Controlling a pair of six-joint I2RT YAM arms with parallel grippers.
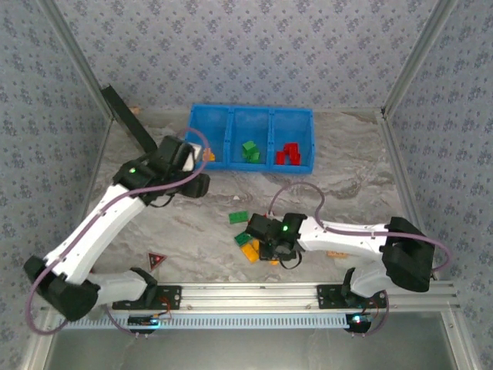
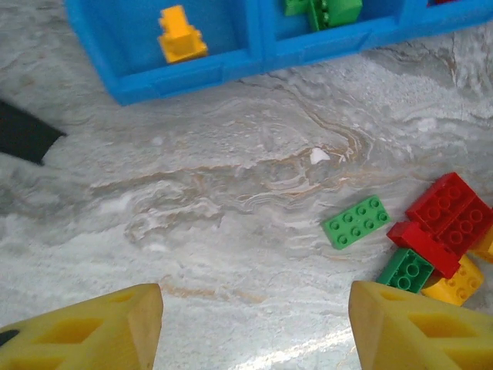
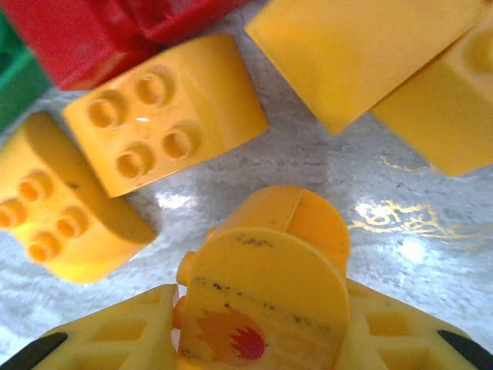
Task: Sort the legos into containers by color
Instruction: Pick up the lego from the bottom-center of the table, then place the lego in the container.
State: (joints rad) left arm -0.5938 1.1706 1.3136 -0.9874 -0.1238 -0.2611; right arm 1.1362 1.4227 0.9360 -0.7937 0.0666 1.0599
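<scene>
- My right gripper is clamped on one round-topped yellow-orange piece with a flame print. Both fingers press its sides, low over the table.
- Just beyond that piece I count four more yellow-orange bricks, with red bricks behind them.
- My left gripper hangs with its two fingers spread and nothing between them, near the front of the blue bin.
- The bin has three compartments. The left holds one yellow-orange brick and the middle holds two green bricks. The right holds red bricks, two or three; I cannot tell which.
- Loose below my left gripper are two green, three red and two yellow.
- There is one black board, one red-black triangle and one tan tile.
- The table is grey and marbled. The walls carry blue-grey floral paper, and a metal rail runs along the near edge.
</scene>
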